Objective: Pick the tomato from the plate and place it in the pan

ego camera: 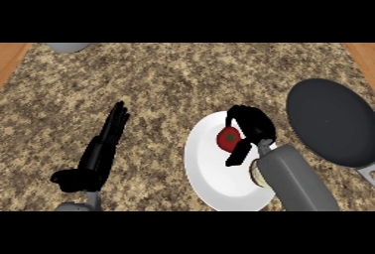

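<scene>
A red tomato sits on a white plate on the speckled tabletop. The right hand curls its fingers around it. It looks round, smooth and easily bruised, best cupped at its sides. The dark pan lies just right; the left hand rests, fingers straight.

Grey forearms, black robot hand each

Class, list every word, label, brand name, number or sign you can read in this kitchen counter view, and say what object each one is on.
None: no readable text appears anywhere in this view.
The white plate, red tomato, dark pan, speckled counter and both hands, left hand and right hand, are all unmarked.
The grey object at the top edge is cut off and shows no lettering.
</scene>
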Controlling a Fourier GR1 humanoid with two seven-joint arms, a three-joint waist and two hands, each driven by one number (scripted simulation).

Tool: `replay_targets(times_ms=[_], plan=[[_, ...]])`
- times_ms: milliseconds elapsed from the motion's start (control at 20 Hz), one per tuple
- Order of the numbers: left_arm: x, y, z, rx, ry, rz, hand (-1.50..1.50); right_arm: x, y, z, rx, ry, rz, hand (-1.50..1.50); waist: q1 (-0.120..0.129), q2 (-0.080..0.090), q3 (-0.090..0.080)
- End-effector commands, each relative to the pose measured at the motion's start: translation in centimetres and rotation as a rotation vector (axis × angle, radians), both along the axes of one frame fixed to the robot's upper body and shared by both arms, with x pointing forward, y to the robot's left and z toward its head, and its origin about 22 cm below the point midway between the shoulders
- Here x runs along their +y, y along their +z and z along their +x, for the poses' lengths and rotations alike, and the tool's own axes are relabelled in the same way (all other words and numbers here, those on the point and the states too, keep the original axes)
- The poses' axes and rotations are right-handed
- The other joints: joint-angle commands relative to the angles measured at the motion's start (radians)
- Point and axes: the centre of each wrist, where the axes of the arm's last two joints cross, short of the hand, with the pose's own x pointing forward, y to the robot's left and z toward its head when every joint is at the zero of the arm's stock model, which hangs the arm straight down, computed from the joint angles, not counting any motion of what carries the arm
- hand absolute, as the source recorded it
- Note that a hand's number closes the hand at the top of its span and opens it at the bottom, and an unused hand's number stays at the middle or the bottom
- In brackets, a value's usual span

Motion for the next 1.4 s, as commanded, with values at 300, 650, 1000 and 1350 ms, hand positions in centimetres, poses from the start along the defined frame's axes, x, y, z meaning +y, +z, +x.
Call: replay_targets(times_ms=[300,650,1000,1350], plan=[[0.6,-1.4,0.6,-0.008,0.02,0.005,0.0,0.0,4.3,-2.7,-0.271,-0.109,0.011,1.5,-0.012,0.01,0.007],[0.3,-0.7,-1.1,0.024,0.017,0.019,0.0,2.7,8.6,-10.3,-0.495,-0.25,0.032,1.5,-0.017,0.003,0.007],[-0.3,0.4,0.7,0.004,0.021,0.001,0.0,2.0,12.2,-14.0,-0.669,-0.384,0.177,1.5,-0.01,0.01,0.008],[-0.4,1.5,-1.1,-0.005,0.011,0.008,0.0,-2.0,11.5,-11.6,-0.647,-0.575,0.308,1.5,0.002,0.012,0.009]])
